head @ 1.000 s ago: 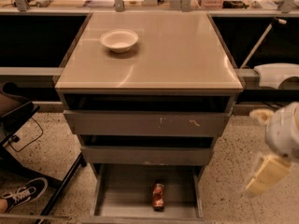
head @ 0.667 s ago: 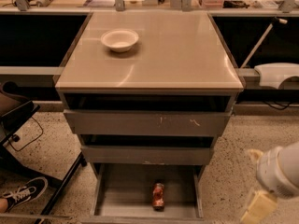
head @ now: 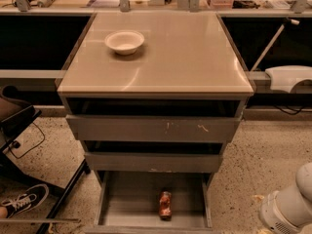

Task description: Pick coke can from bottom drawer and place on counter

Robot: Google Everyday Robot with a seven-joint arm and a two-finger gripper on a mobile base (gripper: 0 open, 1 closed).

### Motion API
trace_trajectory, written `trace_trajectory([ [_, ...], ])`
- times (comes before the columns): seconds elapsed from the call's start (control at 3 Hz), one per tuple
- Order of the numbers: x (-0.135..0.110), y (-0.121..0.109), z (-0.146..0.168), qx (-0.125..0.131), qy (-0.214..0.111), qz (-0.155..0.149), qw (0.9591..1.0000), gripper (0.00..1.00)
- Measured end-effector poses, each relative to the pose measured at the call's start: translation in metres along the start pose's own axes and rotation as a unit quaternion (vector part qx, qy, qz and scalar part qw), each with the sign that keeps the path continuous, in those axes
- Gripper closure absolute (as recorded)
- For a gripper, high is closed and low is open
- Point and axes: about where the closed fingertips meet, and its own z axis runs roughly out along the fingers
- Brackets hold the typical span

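Pincer has sunk out of view below the rounded white arm (head: 290,206) at lower right, its grip impossible to tell, probably lowering toward the small red coke can (head: 165,204) in the grey metal bottom drawer (head: 130,200).

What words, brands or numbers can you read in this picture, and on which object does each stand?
None can be read.
coke can, in the bottom drawer: print too blurred.
Claw: below the frame at lower right; only the white arm shows, unmarked.
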Motion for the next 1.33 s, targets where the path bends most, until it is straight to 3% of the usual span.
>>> trace_trajectory([
  [0.33,0.000,0.000,0.001,0.000,-0.001,0.000,1.0000,0.00],
  [0.67,-0.020,-0.008,0.039,-0.028,-0.039,-0.007,0.9988,0.00],
  [1.0,-0.083,-0.038,0.107,-0.047,-0.116,0.001,0.9922,0.00],
  [1.33,-0.128,-0.099,0.172,-0.033,-0.162,0.054,0.9848,0.00],
])
